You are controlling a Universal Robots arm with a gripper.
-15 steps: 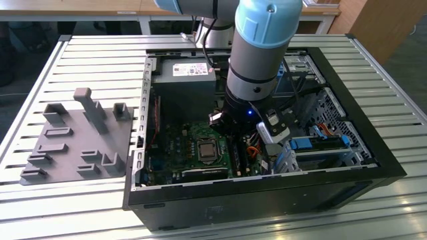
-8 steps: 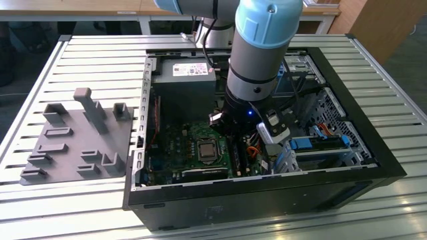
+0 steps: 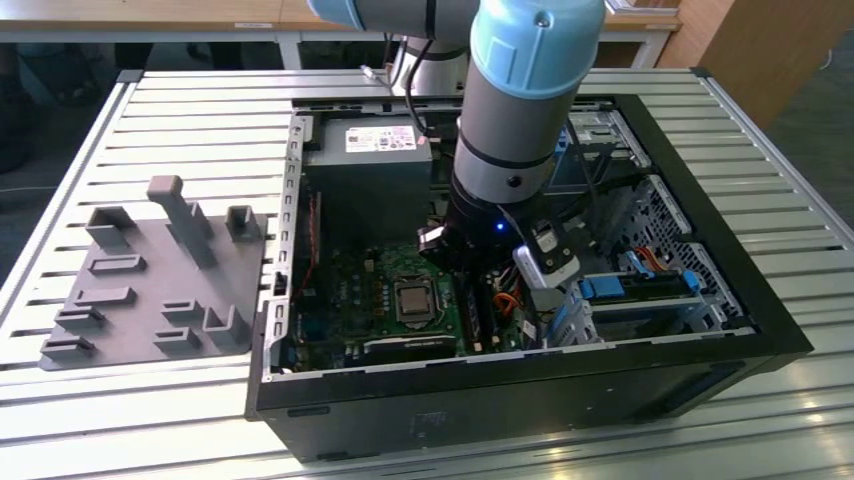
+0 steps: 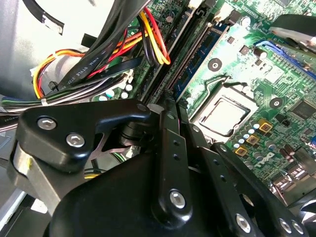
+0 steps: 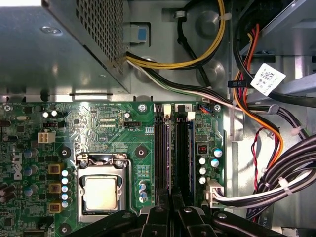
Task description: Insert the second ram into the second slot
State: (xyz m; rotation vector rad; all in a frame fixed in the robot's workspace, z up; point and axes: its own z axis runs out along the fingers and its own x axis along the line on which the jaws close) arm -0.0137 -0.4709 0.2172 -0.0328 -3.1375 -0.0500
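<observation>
Lighting: even and bright across the slatted table (image 3: 160, 120), with pale glare along its front slats. The computer case (image 3: 694, 330) interior lay in shadow. In both wrist views the green board (image 5: 123, 133) was well lit; near gripper (image 4: 170, 148) linkage looked soft.

The gripper (image 4: 170, 148) looks like glossy black metal with bright steel screws. The motherboard (image 5: 108, 123) is glossy green board; its CPU lid (image 5: 101, 193) is dull brushed metal. The power supply (image 5: 59, 44) is matt grey perforated sheet metal. Cables (image 5: 266, 128) have smooth plastic sheaths. The table (image 3: 187, 110) is ribbed pale metal.
</observation>
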